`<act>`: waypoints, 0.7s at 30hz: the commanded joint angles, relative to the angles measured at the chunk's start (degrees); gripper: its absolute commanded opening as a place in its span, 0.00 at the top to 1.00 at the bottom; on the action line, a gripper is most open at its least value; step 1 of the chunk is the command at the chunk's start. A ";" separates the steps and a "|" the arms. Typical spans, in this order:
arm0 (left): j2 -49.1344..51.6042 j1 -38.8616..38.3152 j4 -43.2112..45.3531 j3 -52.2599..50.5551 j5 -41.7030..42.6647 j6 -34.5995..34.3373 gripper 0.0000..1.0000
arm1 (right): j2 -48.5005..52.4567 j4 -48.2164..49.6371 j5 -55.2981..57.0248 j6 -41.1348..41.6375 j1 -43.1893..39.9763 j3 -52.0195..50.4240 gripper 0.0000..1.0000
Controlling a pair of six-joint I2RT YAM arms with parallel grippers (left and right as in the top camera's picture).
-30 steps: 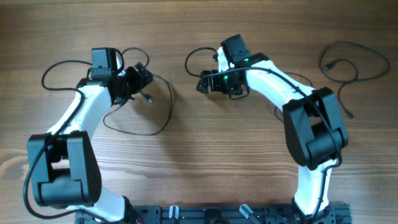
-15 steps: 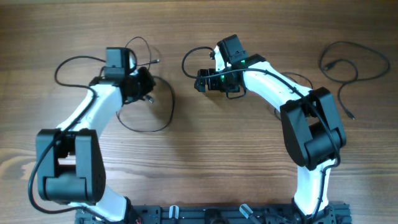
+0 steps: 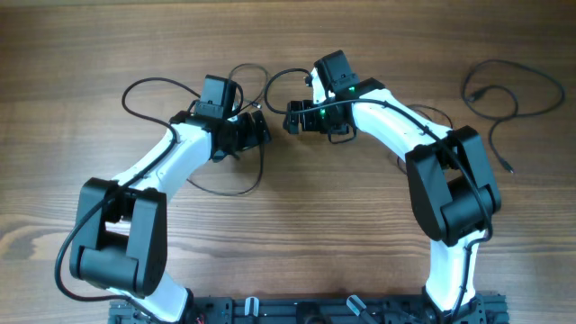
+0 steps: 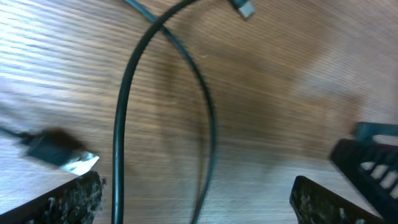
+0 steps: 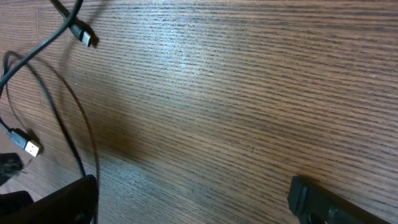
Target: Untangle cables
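Observation:
A thin black cable (image 3: 142,84) loops round my left arm and under it, with a small loop (image 3: 273,83) between the two grippers. My left gripper (image 3: 255,129) is open low over the table, close to my right gripper (image 3: 292,118). In the left wrist view two cable strands (image 4: 119,118) run between the spread fingers (image 4: 68,199) of the left gripper (image 4: 193,196), not clamped. A silver-tipped plug (image 4: 62,155) lies by the left finger. My right gripper (image 5: 193,199) is open over bare wood, with cable strands (image 5: 78,127) and plugs (image 5: 25,144) to its left.
A separate black cable (image 3: 531,76) lies loosely coiled at the far right of the wooden table (image 3: 360,225). Another plug end (image 4: 244,7) lies at the top of the left wrist view. The arm bases stand at the front edge.
My left arm has swung right towards the right gripper, and the cable loop round it has shifted right with it. The right arm has stayed still.

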 commanded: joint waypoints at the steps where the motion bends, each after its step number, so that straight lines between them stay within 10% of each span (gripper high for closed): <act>1: -3.34 0.22 -3.74 6.51 -7.93 3.19 0.00 | 1.03 -0.04 1.18 0.04 -0.02 0.04 0.00; 21: -5.49 0.17 3.76 9.86 -26.18 6.71 0.03 | 1.03 -0.09 1.14 0.07 -0.02 0.07 0.00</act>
